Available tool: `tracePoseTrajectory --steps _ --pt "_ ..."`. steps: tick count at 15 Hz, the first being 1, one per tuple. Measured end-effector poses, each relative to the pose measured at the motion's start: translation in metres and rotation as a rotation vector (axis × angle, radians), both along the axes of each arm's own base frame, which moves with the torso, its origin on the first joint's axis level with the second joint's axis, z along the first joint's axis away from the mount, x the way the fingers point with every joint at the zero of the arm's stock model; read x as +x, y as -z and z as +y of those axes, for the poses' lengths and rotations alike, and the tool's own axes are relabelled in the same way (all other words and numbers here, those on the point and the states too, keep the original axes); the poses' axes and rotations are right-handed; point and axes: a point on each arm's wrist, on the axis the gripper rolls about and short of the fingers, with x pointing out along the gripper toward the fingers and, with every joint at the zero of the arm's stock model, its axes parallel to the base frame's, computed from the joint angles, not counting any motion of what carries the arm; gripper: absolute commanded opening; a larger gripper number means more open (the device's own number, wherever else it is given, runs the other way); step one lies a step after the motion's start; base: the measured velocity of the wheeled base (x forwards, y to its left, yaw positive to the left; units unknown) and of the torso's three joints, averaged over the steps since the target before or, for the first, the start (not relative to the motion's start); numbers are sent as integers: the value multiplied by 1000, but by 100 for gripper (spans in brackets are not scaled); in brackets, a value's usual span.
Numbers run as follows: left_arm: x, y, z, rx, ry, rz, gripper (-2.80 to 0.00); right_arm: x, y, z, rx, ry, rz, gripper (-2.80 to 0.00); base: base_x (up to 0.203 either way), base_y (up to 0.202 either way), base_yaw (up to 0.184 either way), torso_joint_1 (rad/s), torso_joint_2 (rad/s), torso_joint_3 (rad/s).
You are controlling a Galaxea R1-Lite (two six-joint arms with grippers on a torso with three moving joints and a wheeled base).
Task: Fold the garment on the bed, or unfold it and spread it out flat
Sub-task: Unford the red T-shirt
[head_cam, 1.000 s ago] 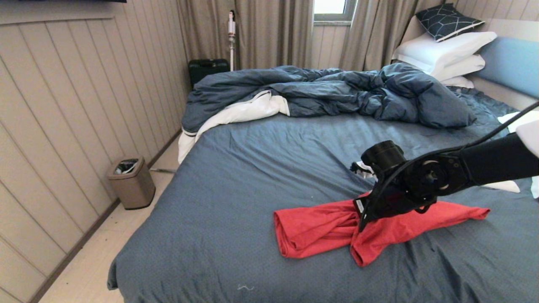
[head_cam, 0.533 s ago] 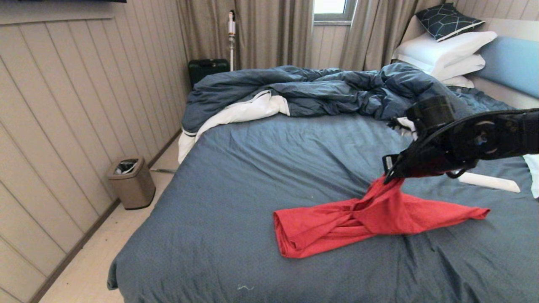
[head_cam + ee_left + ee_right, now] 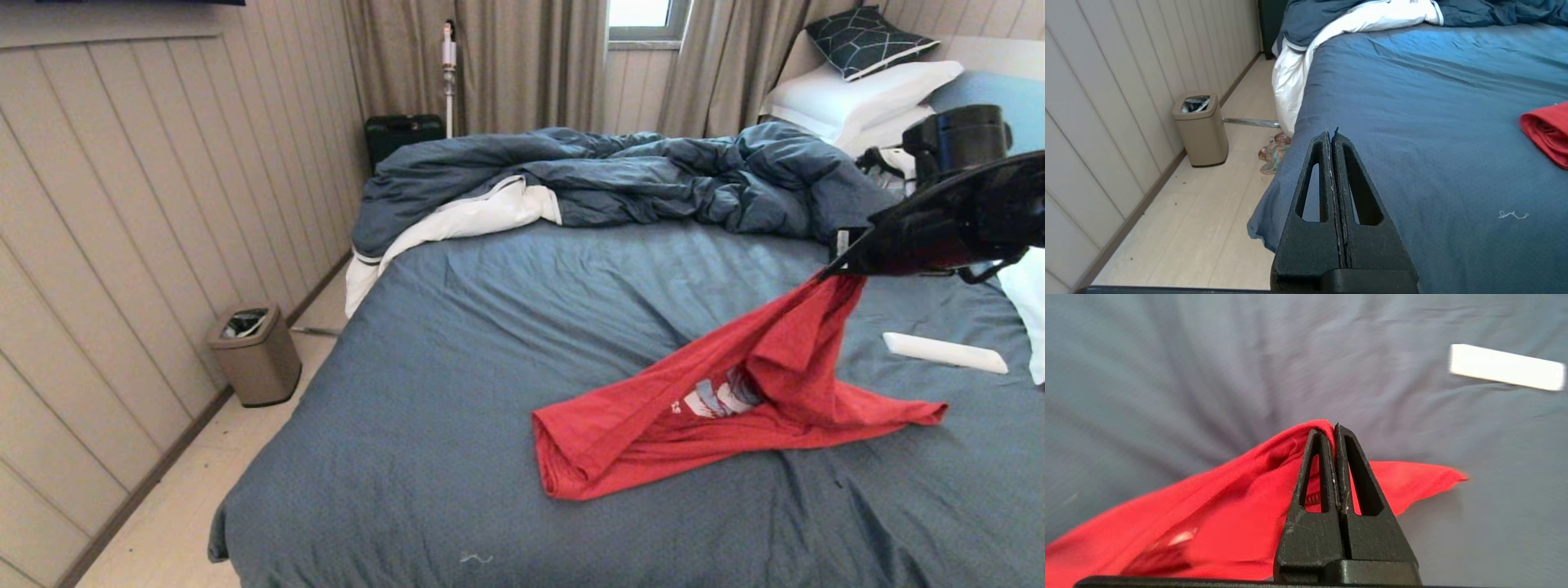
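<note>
fingers of right gripper (image 3: 831,271) pinch red garment (image 3: 718,416), lifted, print showing.

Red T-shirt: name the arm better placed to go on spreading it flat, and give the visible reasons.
Right. The right gripper is shut on the red T-shirt, holding one part up off the bed. The left gripper is shut at the bed's near corner, clear of the shirt.
</note>
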Motion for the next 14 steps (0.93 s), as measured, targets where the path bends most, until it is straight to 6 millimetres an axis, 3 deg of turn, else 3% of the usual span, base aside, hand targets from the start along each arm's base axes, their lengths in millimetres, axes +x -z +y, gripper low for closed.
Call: tracePoseTrajectory --steps 5,11,12,13,14 --pt "0 0 0 0 0 0 -280 20 4 -50 -36 105 -6 -280 0 0 0 0 0 0" --pt "0 0 0 0 0 0 -280 71 46 -70 -30 123 47 -280 0 0 0 0 0 0" --pt "0 0 0 0 0 0 -280 81 54 -71 -34 124 51 -181 0 0 0 0 0 0" --pt "0 0 0 0 0 0 -280 90 62 -71 -47 122 59 0 0 0 0 0 0 0" --pt "0 0 0 0 0 0 -280 98 72 -70 -60 117 74 0 0 0 0 0 0 0"
